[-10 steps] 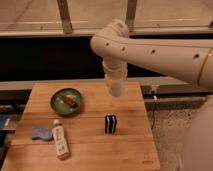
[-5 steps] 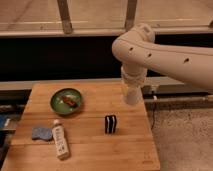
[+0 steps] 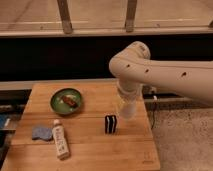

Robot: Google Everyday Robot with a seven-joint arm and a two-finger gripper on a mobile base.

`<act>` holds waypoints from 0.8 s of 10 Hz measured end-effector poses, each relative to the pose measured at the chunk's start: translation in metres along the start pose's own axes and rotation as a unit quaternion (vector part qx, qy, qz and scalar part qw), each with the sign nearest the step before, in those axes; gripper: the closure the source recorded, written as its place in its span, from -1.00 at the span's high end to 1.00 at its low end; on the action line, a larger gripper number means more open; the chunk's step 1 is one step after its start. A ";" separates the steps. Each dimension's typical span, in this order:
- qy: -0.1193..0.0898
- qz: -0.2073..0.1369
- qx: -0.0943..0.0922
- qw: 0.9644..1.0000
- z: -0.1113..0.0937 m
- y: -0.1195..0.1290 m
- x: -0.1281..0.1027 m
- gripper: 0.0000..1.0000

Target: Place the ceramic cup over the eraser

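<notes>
1. Nearest you, the white bottle lies at the front of the wooden table, with the blue-grey cloth just beside it. Neither has shifted in the last second.
2. The eraser stands upright and uncovered, exactly where it was.
3. Just beside it, on the side away from the bottle, the ceramic cup hangs clear of the table in the gripper. The fingers look clamped on the cup, since nothing else carries it.
4. This is what changed: the cup swung outward past the eraser, then came back toward it, and its lower edge is still well above the eraser's top.
5. For you, that means the descent has probably yet to begin. Bring the cup over the eraser before lowering, or its rim may topple the block.
6. Farther back, the green bowl sits well apart and undisturbed.
</notes>
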 end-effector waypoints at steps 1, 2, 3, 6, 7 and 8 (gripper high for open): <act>-0.002 -0.007 -0.001 1.000 -0.001 0.007 0.002 -1.00; -0.005 -0.013 -0.002 1.000 -0.002 0.013 0.003 -1.00; -0.007 -0.023 -0.004 1.000 -0.003 0.023 0.004 -1.00; -0.012 -0.048 -0.008 0.999 -0.003 0.046 0.002 -1.00; -0.016 -0.056 -0.009 0.998 -0.004 0.053 -0.001 -1.00; -0.017 -0.060 -0.009 0.998 -0.004 0.057 -0.001 -1.00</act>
